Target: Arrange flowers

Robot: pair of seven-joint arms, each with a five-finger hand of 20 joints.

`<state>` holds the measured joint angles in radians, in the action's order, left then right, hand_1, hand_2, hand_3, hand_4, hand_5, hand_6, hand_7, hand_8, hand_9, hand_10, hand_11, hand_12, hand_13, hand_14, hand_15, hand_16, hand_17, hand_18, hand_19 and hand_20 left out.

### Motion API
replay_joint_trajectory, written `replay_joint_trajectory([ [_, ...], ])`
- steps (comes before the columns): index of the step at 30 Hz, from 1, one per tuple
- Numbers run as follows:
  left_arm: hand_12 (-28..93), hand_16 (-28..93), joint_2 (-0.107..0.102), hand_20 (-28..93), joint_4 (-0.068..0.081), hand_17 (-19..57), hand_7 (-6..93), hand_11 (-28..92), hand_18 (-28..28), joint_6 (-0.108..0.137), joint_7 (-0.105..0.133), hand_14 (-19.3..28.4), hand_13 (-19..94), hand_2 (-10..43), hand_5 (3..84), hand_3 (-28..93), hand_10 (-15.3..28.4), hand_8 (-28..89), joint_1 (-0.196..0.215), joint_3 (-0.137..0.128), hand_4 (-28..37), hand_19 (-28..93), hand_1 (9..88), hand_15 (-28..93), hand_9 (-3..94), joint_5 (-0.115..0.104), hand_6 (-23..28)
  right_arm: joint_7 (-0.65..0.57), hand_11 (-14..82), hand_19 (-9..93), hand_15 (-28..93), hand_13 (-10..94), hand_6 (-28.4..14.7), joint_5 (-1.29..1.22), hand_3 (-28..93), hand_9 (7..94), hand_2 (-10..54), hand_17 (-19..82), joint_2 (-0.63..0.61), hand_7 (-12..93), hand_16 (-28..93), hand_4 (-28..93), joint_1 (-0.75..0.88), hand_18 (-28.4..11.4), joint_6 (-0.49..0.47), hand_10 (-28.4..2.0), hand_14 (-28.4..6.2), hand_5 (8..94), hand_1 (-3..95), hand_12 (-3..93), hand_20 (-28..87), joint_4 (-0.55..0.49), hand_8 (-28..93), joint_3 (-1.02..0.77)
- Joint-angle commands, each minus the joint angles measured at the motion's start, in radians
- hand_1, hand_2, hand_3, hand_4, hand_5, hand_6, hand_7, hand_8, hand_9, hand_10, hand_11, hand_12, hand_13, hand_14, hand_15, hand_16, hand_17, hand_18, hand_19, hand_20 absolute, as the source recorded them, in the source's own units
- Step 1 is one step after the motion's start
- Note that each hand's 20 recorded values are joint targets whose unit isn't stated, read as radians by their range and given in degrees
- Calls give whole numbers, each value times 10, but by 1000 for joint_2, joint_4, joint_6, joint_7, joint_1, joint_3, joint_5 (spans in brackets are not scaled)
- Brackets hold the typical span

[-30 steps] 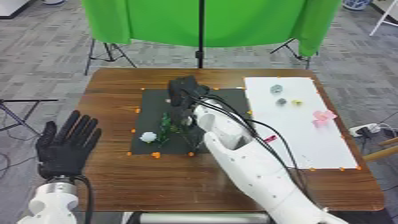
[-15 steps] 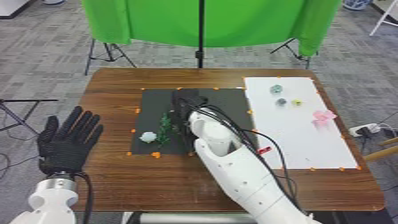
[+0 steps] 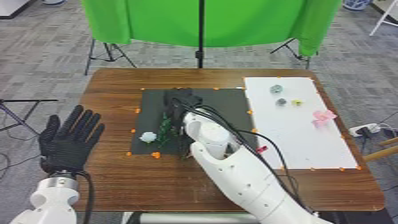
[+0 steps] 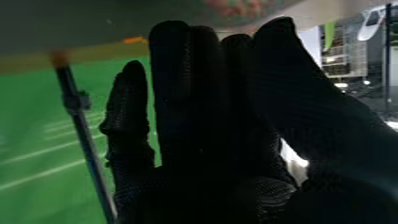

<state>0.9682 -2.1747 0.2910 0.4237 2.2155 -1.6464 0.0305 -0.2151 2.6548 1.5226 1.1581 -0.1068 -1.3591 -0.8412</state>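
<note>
And here is the right hand [image 3: 180, 99], out over the black mat [image 3: 149, 107] on the wooden desk [image 3: 115, 175], its fingers straight and lying close together, thumb a little apart; whether it touches anything, the pictures can't settle. Just beside it, on the robot's left, lies the leafy green sprig [image 3: 164, 127], and right by that sits the white flower [image 3: 148, 136], on the mat near its near left corner. Over to the robot's right, on the white sheet [image 3: 306, 145], the pink flower [image 3: 323, 117] is close to the outer edge, the small yellow flower [image 3: 298, 102] farther in, with two grey-green pieces near it. A small red item [image 3: 263, 149] shows beside the right forearm. And at the left, the left hand [image 3: 67, 145] is wide, fingers straight and slightly fanned at the desk's side edge.
</note>
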Motion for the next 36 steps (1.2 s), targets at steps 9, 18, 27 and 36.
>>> replay_joint_trajectory([
  [9,97,-16,49,125,-2,-47,80,158,125,3,-10,118,311,127,425,743,131,-92,44,-20,-283,281,229,176,373,-1,84,-94,118,742,494,554,-24,-204,796,616,-95,231,-250,114,233,-283,64,-204,-111,-135,-114,595,448,152,418,-372,-112,-130],
  [18,97,-16,61,125,-16,-47,79,160,124,-6,7,120,309,127,427,743,132,-92,79,-44,-283,280,229,181,372,2,87,-283,87,725,400,462,-39,-263,792,528,-95,209,-495,95,184,-283,331,-207,-178,-160,-143,544,429,149,400,-573,-104,-478],
  [27,97,-14,65,138,-21,-51,78,160,129,-2,13,124,310,127,429,743,134,-90,107,-54,-283,306,230,196,372,-2,89,-426,63,753,249,430,-34,-236,771,490,-95,222,-545,89,189,-283,464,-220,-190,-136,-144,529,449,128,398,-528,-103,-694],
  [36,97,-19,62,132,-20,-50,78,161,129,0,8,123,310,128,429,743,134,-90,103,-57,-283,301,229,198,371,-2,90,-439,40,727,170,370,-30,-307,767,416,-95,195,-550,79,185,-283,479,-217,-221,-129,-151,466,413,109,385,-436,-99,-713],
])
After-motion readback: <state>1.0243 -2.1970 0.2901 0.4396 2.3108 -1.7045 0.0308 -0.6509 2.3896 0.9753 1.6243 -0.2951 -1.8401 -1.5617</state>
